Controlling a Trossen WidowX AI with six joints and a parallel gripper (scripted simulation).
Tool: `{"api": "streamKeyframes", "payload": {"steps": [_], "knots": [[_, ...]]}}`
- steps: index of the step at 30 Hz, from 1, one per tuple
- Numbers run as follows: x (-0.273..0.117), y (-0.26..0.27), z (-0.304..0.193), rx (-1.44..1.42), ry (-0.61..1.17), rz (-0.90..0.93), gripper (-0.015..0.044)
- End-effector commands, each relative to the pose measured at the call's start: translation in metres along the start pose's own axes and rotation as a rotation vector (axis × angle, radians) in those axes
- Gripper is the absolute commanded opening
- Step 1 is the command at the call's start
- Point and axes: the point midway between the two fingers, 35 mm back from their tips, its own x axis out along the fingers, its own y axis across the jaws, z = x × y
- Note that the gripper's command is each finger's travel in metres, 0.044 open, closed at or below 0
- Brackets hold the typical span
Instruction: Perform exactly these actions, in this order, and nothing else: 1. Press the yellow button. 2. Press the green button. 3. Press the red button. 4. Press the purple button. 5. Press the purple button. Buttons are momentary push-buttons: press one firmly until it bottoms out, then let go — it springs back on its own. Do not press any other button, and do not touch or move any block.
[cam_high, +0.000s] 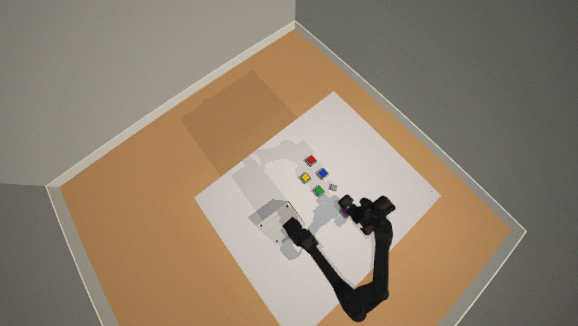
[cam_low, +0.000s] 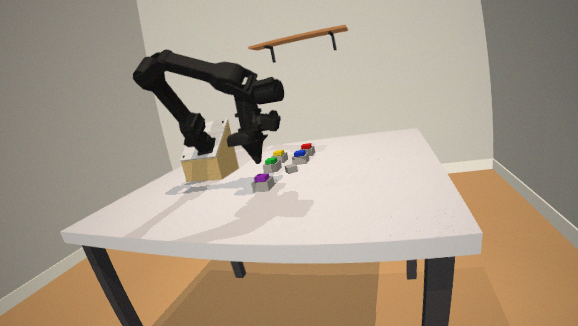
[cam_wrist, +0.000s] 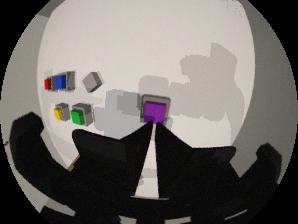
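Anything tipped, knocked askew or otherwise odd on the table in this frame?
Nothing stands out. The five buttons sit upright, the small grey block lies apart beside the green button, and the shut hand hangs above the purple button.

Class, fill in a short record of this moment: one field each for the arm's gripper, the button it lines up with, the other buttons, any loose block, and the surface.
gripper: gripper, fingers shut, nothing held, raised above the table
aligned button: purple button, just below the fingertips, not touched
other buttons: yellow button, green button, red button, blue button, grouped together
block: small grey block, beside the group
surface: white table
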Motion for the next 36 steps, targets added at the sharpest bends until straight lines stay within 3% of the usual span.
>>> {"api": "streamKeyframes", "payload": {"steps": [1,22,36], "knots": [[0.010,0.000,-0.001,-0.006,-0.003,-0.006,0.0020],[0.042,0.000,-0.001,-0.006,-0.003,-0.007,0.0020],[0.043,0.000,-0.002,-0.006,-0.003,-0.007,0.0020]]}}
